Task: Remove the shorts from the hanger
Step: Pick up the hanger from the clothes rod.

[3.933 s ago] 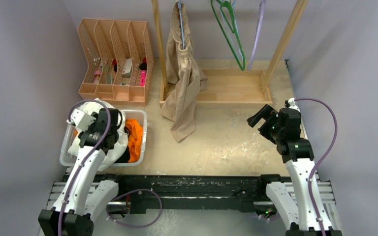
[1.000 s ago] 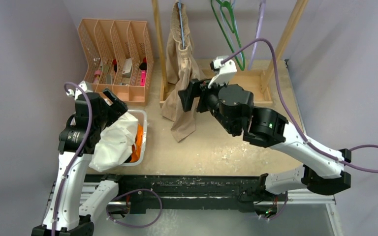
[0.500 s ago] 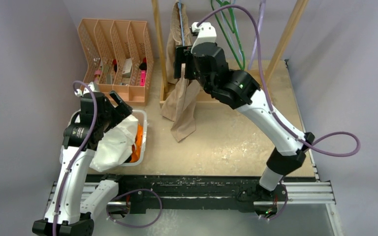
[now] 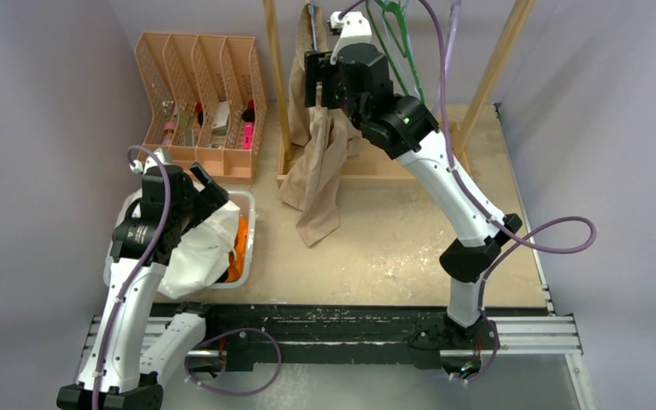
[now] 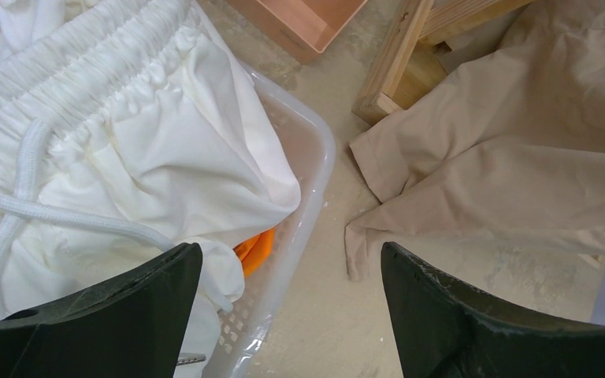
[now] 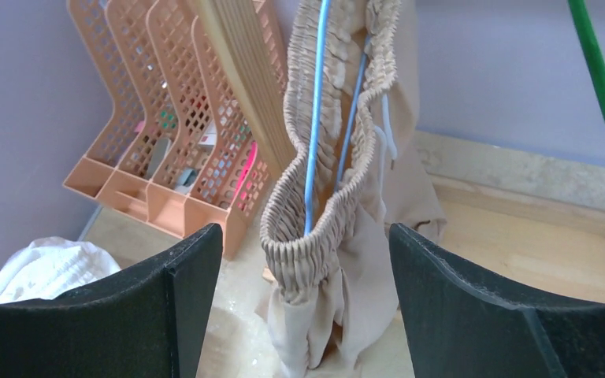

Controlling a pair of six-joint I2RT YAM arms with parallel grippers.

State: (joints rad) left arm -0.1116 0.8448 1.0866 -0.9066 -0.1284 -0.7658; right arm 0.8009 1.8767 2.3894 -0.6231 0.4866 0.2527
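The beige shorts hung on the blue hanger at the wooden rack, with the elastic waistband looped over the hanger wire and the legs trailing onto the table.

The right gripper stood at waistband height with its fingers spread. Contact with the cloth could not be confirmed.

- **Step in hand (judged):** approach to grasp.
- **Next move:** close on the waistband, then draw it off the hanger without unseating the hanger.

The left gripper hovered over the basket, spread and holding nothing. The white shorts and orange shorts lay in the basket.

No brand, label or writing was legible.
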